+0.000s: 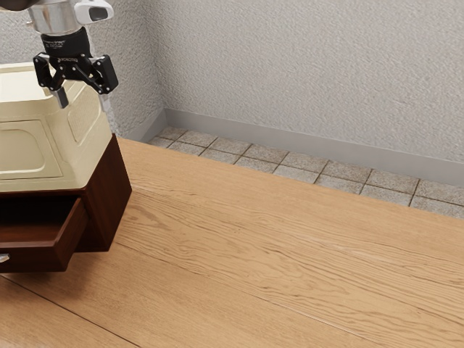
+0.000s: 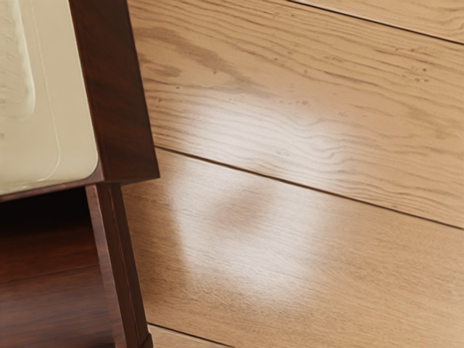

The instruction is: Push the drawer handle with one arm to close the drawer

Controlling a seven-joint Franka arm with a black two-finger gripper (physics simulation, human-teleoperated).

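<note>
Dark wooden drawer [image 1: 36, 259]: jutted from the reddish-brown wooden cabinet [image 1: 110, 197].
Curved silver handle [image 1: 4, 258]: sat before the cabinet.
Black two-finger gripper [image 1: 83, 98]: hung higher than the cabinet, spread and empty.
Good push: needed lowering before the handle, then level pressure cabinet-ward.

The cabinet [image 1: 112, 199] stood on the worktop [image 1: 254, 246], at the exterior view's left, and the crate [image 1: 25, 148] rested on top of this cabinet. Below the crate, the drawer [image 1: 36, 259] was partly out of the cabinet, with the handle [image 1: 4, 258] on its front. Beyond the worktop lay the floor [image 1: 239, 152], and behind the floor, the wall [image 1: 304, 65].
</note>
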